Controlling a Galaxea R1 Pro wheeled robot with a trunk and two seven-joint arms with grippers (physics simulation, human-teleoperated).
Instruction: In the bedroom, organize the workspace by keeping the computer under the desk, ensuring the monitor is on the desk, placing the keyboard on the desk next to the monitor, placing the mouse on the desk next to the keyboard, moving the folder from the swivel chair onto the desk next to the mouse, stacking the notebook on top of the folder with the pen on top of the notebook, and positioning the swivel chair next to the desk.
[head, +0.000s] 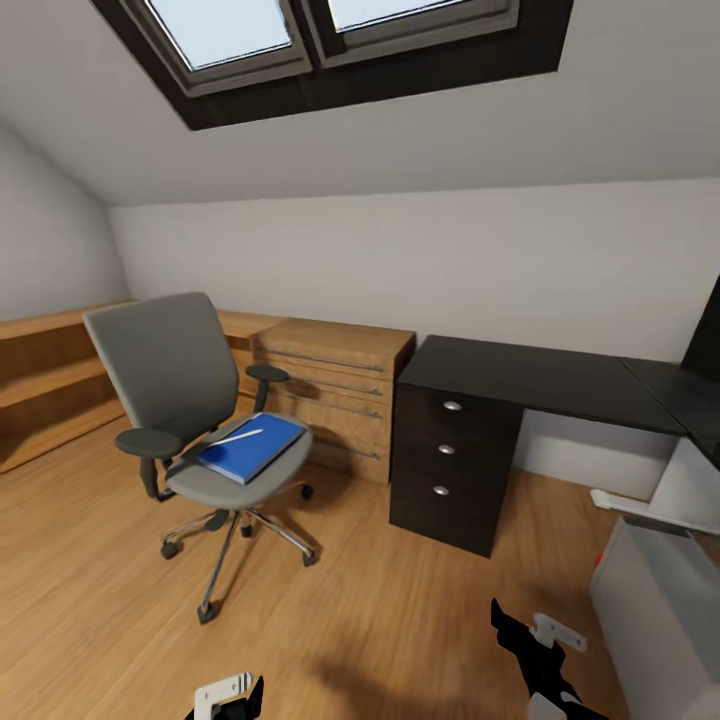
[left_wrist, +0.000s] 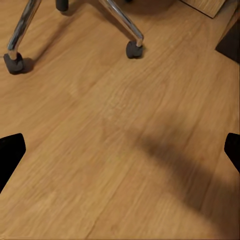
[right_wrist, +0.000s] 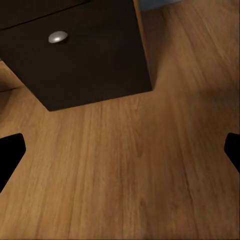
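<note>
— What stands around, biggest first?

— The desk (head: 540, 380), black, runs along the white wall at the right; its drawers (head: 447, 463) carry round silver knobs. Left of it sits low wooden shelving (head: 335, 390). The swivel chair (head: 190, 400) stands apart from the desk on the wooden floor (head: 370, 620). A light grey box, likely the computer (head: 655, 590), sits low right.

— And the small things?

— The folder (head: 250, 447) lies on the chair's seat, the pen (head: 236, 437) across it.

— The tools?

— The left gripper (left_wrist: 120, 150) and right gripper (right_wrist: 120, 150) are spread wide over bare floor, empty, touching nothing.
</note>
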